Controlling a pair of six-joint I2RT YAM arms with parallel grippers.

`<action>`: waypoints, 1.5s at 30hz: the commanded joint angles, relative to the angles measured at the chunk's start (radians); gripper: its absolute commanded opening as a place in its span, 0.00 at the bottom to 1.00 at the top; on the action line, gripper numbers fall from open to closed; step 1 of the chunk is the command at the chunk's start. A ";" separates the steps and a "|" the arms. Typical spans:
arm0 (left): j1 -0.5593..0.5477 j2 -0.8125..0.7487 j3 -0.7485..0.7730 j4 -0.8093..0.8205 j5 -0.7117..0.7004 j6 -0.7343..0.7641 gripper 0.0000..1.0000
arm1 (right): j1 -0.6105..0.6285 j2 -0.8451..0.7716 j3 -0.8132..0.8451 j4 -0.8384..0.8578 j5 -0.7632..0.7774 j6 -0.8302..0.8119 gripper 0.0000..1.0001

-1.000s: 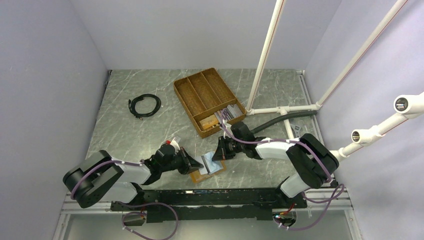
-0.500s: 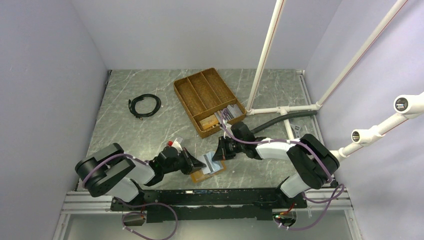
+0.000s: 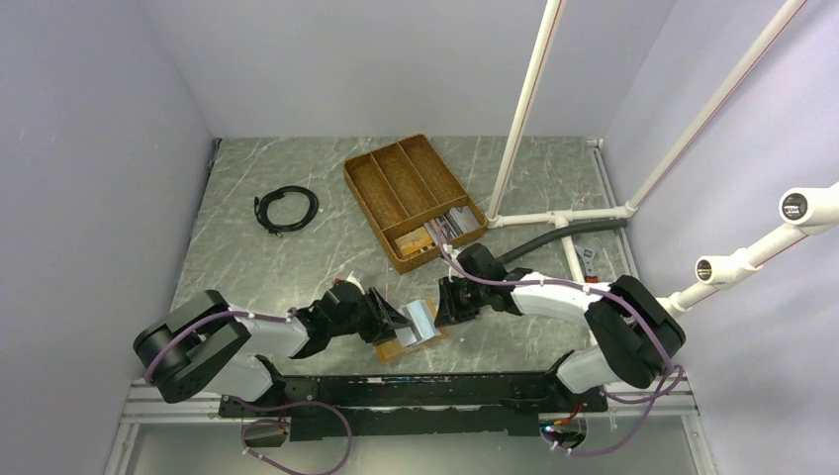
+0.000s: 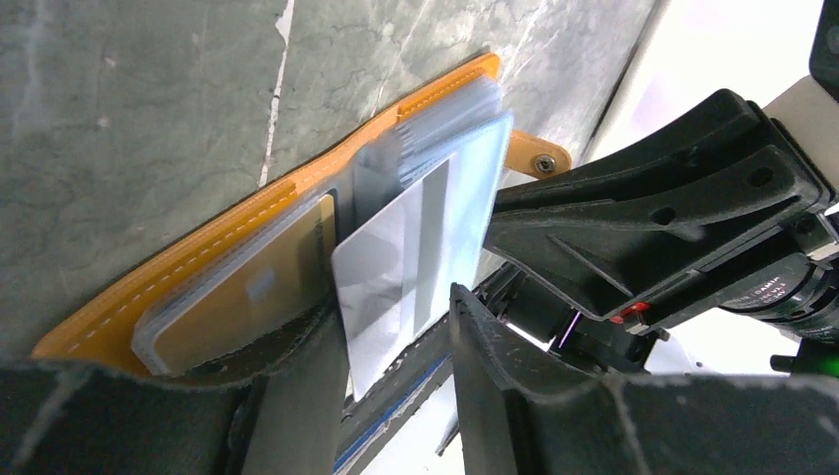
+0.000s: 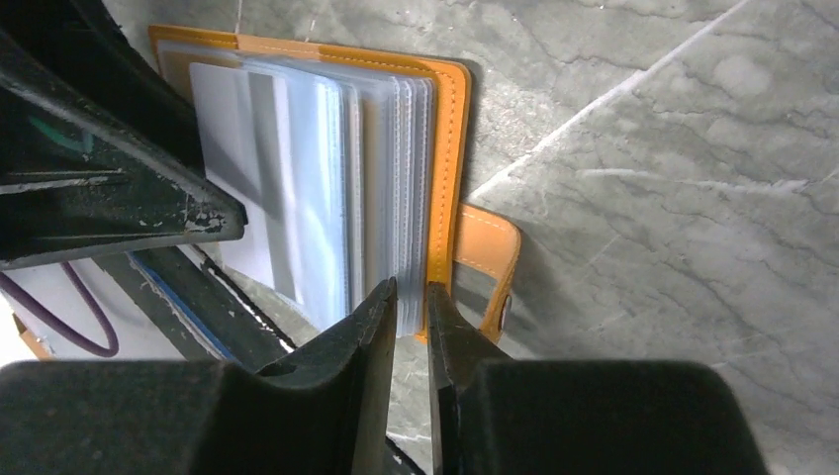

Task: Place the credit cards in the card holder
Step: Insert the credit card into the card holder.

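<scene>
Left tool (image 4: 396,302) stood spread, a silver card (image 4: 416,247) loose between its jaws, partly slid into the card holder (image 5: 451,148) just ahead on the desk (image 5: 643,198). Right tool (image 5: 411,292) sat nearly closed at the clear sleeves (image 5: 386,178), grip unclear. Next, likely: push the card home.

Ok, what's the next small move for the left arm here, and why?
Probably nudge the silver card deeper with the left gripper: its jaws stand open around the card, which juts about halfway out of the card holder's clear sleeve.
</scene>
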 commanded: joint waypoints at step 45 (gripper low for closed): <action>-0.137 0.181 0.556 -0.592 0.060 0.635 0.77 | -0.003 0.014 0.015 -0.031 0.064 0.004 0.08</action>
